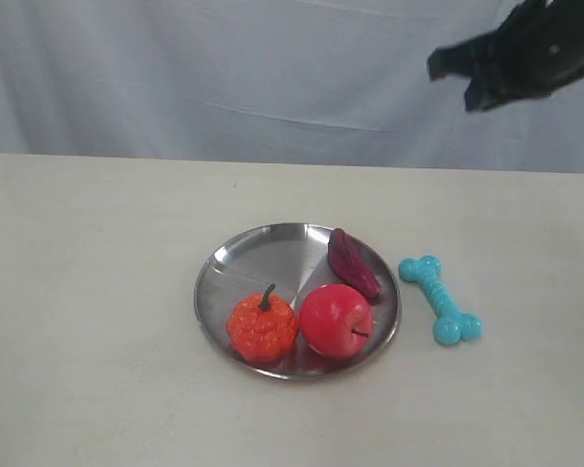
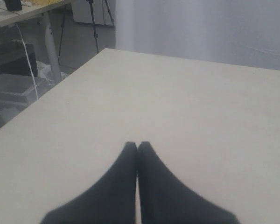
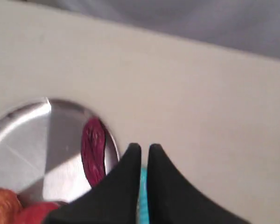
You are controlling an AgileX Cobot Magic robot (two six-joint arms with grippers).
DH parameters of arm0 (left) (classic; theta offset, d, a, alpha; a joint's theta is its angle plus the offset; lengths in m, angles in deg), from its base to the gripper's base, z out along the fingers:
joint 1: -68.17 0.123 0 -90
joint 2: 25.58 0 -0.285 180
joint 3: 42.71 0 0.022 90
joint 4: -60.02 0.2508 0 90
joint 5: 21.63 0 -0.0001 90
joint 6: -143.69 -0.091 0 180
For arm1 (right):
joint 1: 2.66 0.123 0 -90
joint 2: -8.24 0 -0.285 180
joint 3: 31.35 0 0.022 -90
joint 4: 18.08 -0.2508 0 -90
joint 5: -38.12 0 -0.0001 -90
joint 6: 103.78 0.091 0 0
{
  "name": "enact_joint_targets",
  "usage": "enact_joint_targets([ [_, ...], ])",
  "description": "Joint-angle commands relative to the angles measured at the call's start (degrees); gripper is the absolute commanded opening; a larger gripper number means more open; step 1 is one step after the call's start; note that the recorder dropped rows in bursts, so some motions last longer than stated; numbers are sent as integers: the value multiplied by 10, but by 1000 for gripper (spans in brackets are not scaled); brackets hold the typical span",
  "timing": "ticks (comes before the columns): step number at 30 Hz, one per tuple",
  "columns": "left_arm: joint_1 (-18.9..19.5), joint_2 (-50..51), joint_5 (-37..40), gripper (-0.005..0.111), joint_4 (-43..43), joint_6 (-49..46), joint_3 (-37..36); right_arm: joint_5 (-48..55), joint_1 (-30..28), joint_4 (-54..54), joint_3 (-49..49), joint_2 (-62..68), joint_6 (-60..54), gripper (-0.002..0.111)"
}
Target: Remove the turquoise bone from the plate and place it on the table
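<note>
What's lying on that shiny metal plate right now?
On the plate sit an orange pumpkin, a red apple and a dark purple piece by the rim. The turquoise bone lies on the table beside it. Anything under the fruits is hidden.

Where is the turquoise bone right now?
In the exterior view the turquoise bone lies on the table, just right of the plate, off its rim.
</note>
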Motion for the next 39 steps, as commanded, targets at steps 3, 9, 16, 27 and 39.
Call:
enact_joint_targets([
  [3, 1, -1, -3, 0, -1, 2, -1, -153, 34, 63, -76, -222, 0, 0],
  [9, 1, -1, -3, 0, -1, 2, -1, -315, 37, 65, -295, -452, 22, 0],
  [16, 1, -1, -3, 0, -1, 2, -1, -395, 37, 65, -460, -611, 22, 0],
  [27, 1, -1, -3, 0, -1, 2, -1, -392, 37, 36, -586, -748, 22, 0],
  [39, 1, -1, -3, 0, -1, 2, -1, -396, -37, 53, -586, -860, 14, 0],
])
